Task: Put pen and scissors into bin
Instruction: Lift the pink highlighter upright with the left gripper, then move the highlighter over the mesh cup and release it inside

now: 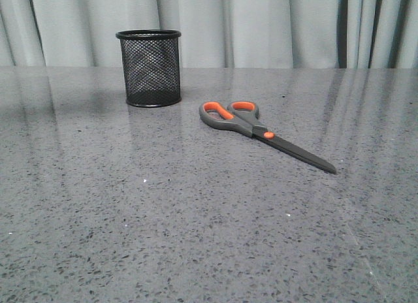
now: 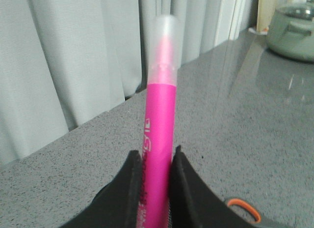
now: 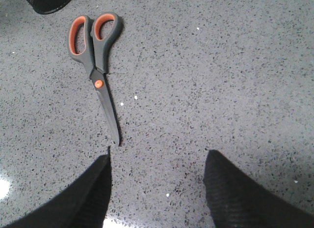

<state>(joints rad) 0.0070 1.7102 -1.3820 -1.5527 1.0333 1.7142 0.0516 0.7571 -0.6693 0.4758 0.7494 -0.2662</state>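
Grey speckled desk (image 1: 196, 238). Black mesh bin (image 1: 149, 68), upright, far left. Scissors (image 1: 261, 130) flat beside it: stiff, best gripped near the pivot. Pink pen (image 2: 158, 139), light, slick, clamped in left claw (image 2: 156, 174). Right claw (image 3: 157, 184) partly open, empty.

Between the left fingers (image 2: 128, 188) the pen's (image 2: 158, 139) lower end is hidden, and its cap is blurred. Only one orange loop of the scissors (image 2: 245, 211) shows beside those fingers. Beyond the scissors, the cup (image 3: 48, 1) is cropped to its base.
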